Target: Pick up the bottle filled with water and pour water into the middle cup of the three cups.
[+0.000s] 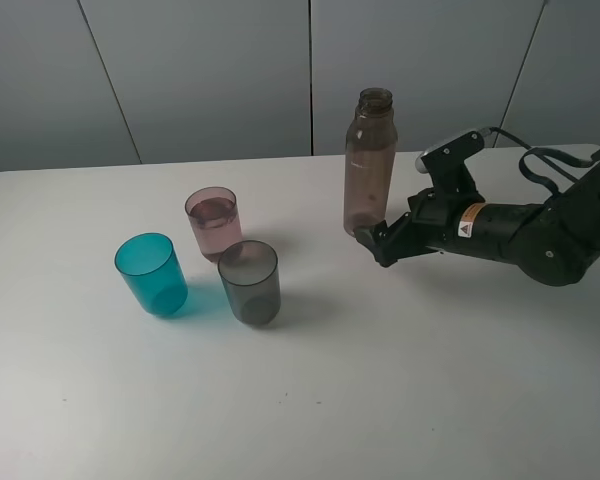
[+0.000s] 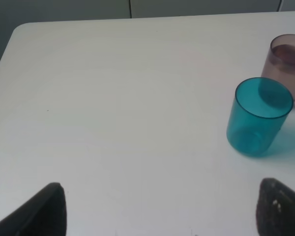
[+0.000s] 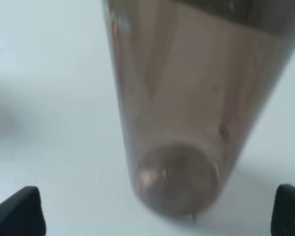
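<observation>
From my station I read the table (image 1: pixel 70 400) left to right. On the left stood the three cups: one teal cup (image 1: pixel 152 274), one pale pink middle cup (image 1: pixel 213 222) behind the other two, and one smoky grey cup (image 1: pixel 249 282) in front of it. The pink one already held a band of liquid near its top, so I judged the pour was either done or well advanced; the teal and grey cups looked empty to me.

My left gripper (image 2: pixel 157 209) was not in the high view. Its wrist camera showed both fingertips spread wide at the frame's lower corners with bare table between them, so it was parted and holding nothing, with the teal cup and the pink cup off to one side.

Further right stood one bottle (image 1: pixel 369 162), upright on the table, uncapped, well apart from the cups. I could not tell how much water remained inside.

The right gripper (image 1: pixel 378 242) sat low beside the bottle's base. In its wrist view the fingers (image 3: pixel 19 211) were far apart with the bottle (image 3: pixel 187 98) between them, untouched. So the bottle was set down or not yet grasped; I could not say which.
</observation>
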`<control>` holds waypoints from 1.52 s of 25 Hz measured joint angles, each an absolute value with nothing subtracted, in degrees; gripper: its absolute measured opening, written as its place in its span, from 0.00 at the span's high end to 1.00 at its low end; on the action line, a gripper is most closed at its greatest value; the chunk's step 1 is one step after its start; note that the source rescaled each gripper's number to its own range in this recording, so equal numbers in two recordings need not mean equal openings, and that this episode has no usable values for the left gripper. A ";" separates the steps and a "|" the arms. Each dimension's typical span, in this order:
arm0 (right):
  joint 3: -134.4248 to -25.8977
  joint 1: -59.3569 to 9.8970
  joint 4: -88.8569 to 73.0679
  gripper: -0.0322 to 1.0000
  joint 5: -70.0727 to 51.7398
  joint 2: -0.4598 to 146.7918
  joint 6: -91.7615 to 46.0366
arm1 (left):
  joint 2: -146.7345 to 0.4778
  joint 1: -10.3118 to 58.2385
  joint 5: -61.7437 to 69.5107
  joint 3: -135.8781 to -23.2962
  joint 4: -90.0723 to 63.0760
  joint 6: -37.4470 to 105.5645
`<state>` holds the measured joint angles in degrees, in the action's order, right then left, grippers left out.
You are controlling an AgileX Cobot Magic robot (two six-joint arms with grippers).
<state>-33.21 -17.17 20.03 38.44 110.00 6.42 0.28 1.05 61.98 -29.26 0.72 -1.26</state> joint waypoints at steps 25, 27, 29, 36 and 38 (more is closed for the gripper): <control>-40.96 -17.17 3.60 0.00 -63.20 23.16 4.71 | 0.28 1.05 61.98 -29.26 0.72 -1.26; -39.81 -17.17 3.31 0.00 -67.45 18.73 4.71 | 0.28 1.05 61.98 -29.26 0.72 -1.26; -38.61 -17.17 2.31 0.00 -69.09 14.92 4.71 | 0.28 1.05 61.98 -29.26 0.72 -1.26; -32.93 -17.17 -1.86 0.00 -69.75 2.96 4.59 | 0.28 1.05 61.98 -29.26 0.72 -1.26; -31.44 -17.17 -2.35 0.00 -69.60 0.67 4.59 | 0.28 1.05 61.98 -29.26 0.72 -1.26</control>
<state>-31.44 -17.17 -2.35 -69.60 0.67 4.59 0.28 1.05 61.98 -29.26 0.72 -1.26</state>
